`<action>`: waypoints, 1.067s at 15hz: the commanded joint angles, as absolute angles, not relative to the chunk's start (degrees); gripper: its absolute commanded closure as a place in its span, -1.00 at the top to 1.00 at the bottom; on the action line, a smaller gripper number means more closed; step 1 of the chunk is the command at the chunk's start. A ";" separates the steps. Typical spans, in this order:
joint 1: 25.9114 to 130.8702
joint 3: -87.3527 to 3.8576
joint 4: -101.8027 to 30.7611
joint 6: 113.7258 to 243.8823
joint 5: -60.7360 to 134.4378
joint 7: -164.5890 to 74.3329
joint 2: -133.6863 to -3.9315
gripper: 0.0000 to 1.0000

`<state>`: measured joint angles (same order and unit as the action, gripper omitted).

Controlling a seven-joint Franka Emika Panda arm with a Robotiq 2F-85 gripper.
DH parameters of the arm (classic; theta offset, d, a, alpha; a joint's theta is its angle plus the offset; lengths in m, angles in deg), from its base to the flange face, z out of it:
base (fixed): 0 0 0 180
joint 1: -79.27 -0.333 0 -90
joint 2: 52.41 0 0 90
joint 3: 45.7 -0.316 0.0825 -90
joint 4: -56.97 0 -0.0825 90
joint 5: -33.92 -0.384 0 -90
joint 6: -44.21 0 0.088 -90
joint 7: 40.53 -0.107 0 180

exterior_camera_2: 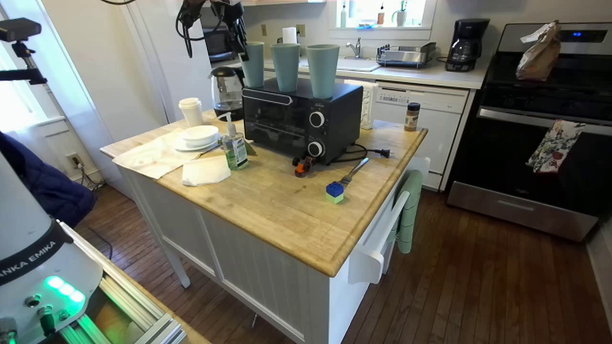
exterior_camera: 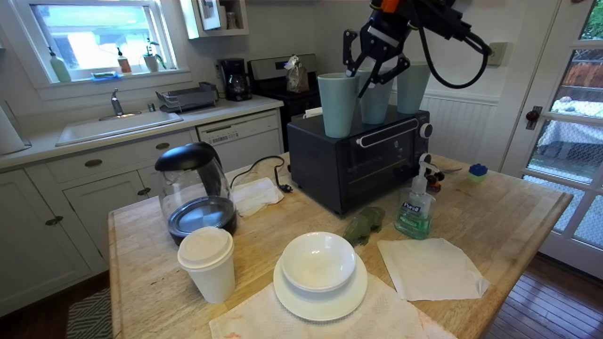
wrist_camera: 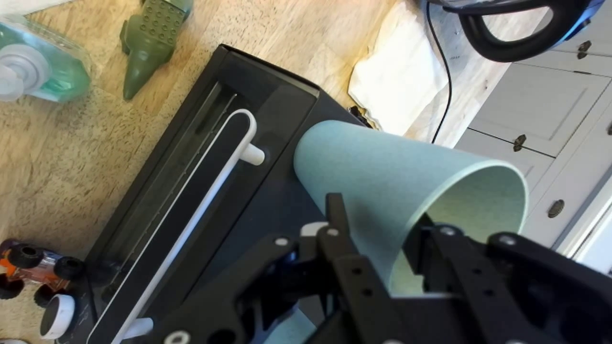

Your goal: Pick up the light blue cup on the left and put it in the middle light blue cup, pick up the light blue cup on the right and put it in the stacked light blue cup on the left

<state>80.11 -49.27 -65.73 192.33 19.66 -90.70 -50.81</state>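
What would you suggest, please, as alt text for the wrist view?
An open black pincer appears to straddle the rim of a tapered light blue cup standing on a black boxy toaster oven. On the light wooden tabletop are a bumpy green toy, a clear bottle of green liquid and an orange toy truck.

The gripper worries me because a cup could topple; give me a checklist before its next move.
1. Gripper open: ok, fingers apart.
2. Nearest cup upright on the oven: ok.
3. Middle cup and far cup upright: ok, in both exterior views.
4. One finger inside the nearest cup's mouth: ok; its tip dips inside the rim in exterior view 1.
5. Nearest cup gripped: not ok, fingers apart.
6. Middle cup empty: cannot tell, its inside bottom is hidden.
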 commanded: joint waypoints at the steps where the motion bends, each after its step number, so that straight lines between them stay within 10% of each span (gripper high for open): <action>1: 79.40 -48.52 -64.46 191.96 18.74 -91.39 -51.58 -0.97; 16: 80.09 -47.18 -63.10 191.84 21.04 -91.74 -50.83 -0.98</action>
